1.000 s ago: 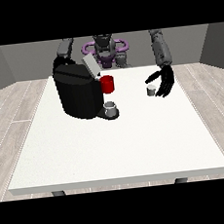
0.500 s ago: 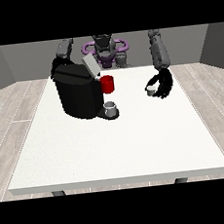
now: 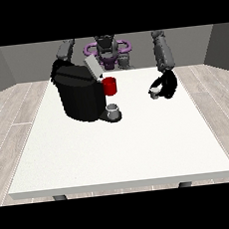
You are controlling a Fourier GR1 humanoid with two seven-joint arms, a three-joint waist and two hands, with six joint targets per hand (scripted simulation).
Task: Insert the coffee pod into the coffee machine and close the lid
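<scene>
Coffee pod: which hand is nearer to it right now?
Left. The hand at the view's right is at the coffee pod. The other hand is hidden behind the coffee machine, across the table.

Bare room: white table (image 3: pixel 115 151), wood-plank floor (image 3: pixel 15 104), grey walls (image 3: pixel 11 65).
</scene>
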